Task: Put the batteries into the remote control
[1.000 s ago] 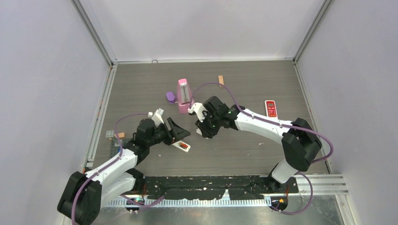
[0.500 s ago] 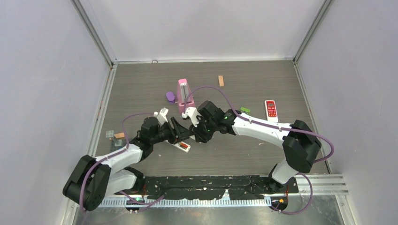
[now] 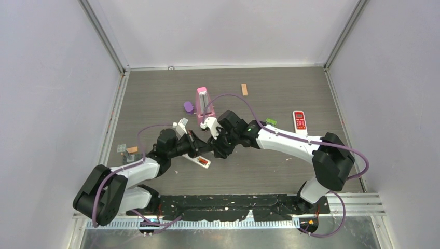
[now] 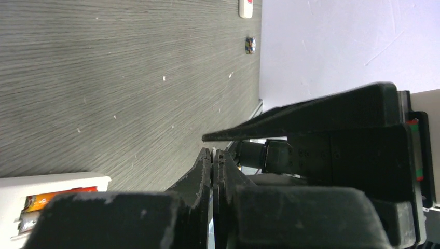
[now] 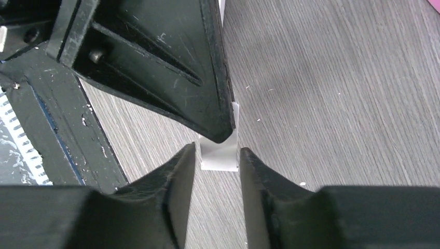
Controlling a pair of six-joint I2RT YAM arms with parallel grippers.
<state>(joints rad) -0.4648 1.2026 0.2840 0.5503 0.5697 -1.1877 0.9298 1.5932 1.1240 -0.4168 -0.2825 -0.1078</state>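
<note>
The white remote control point(image 3: 199, 161) lies open in mid-table, a red-orange battery point(image 3: 204, 163) in its bay; the left wrist view shows the remote point(image 4: 62, 182) and that battery point(image 4: 58, 196) at bottom left. Just above it my two grippers meet tip to tip. My left gripper point(image 3: 206, 149) point(image 4: 213, 153) is shut on a thin white cover plate point(image 5: 220, 160). My right gripper point(image 3: 214, 151) point(image 5: 217, 149) is open, its fingers standing either side of the plate with small gaps. Other batteries are hidden.
A second, red-and-white remote point(image 3: 299, 120) lies to the right, a small green piece point(image 3: 271, 121) beside my right forearm. Behind the grippers stand a pink upright object point(image 3: 203, 105) and a purple lump point(image 3: 188, 107). An orange strip point(image 3: 244, 89) lies farther back.
My left gripper reached right to meet the right one and shut on the white plate. The right gripper came down-left, then widened its jaws off the plate.
</note>
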